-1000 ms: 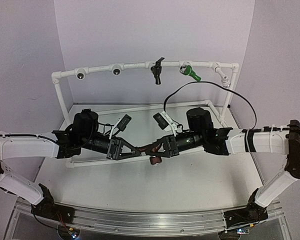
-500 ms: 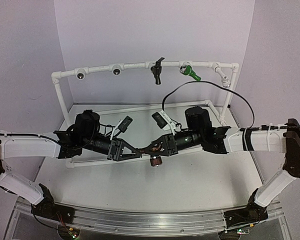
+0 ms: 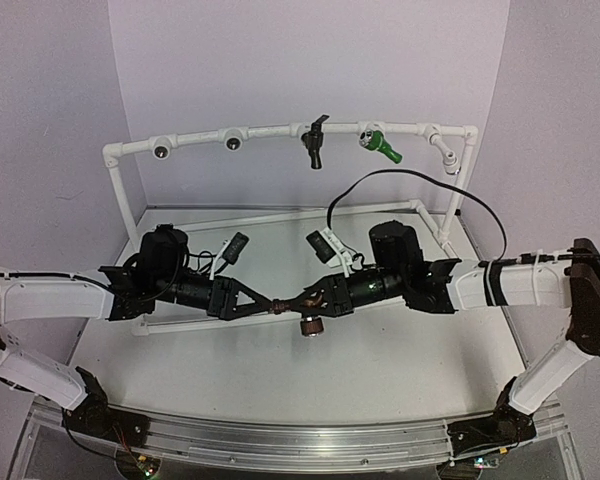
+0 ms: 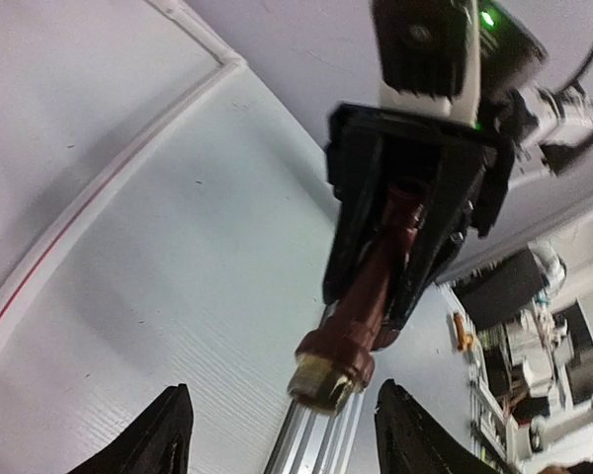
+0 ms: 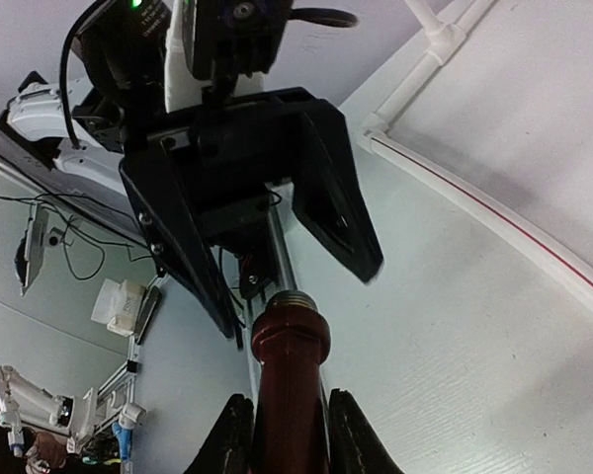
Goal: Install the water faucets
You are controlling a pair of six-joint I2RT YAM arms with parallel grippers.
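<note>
The right gripper [image 5: 287, 436] pinches the reddish-brown faucet [image 5: 289, 360]; the left gripper [image 4: 287, 439] faces it, jaws spread (black faucet [image 3: 313, 145] and green faucet [image 3: 382, 147] sit on the far frame [image 3: 195, 139]).

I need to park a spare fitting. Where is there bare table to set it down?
Free: the wide front strip of table along the near rail. Crowded: the centre, where the left gripper and right gripper meet at the brown faucet.

Pale lavender walls [image 3: 310, 70] on three sides, evenly lit. White table [image 3: 400, 370] (matte top), aluminium rail [image 3: 280, 438] along near edge. Beyond: possibly a cluttered bench [image 4: 544, 336], blurred.
</note>
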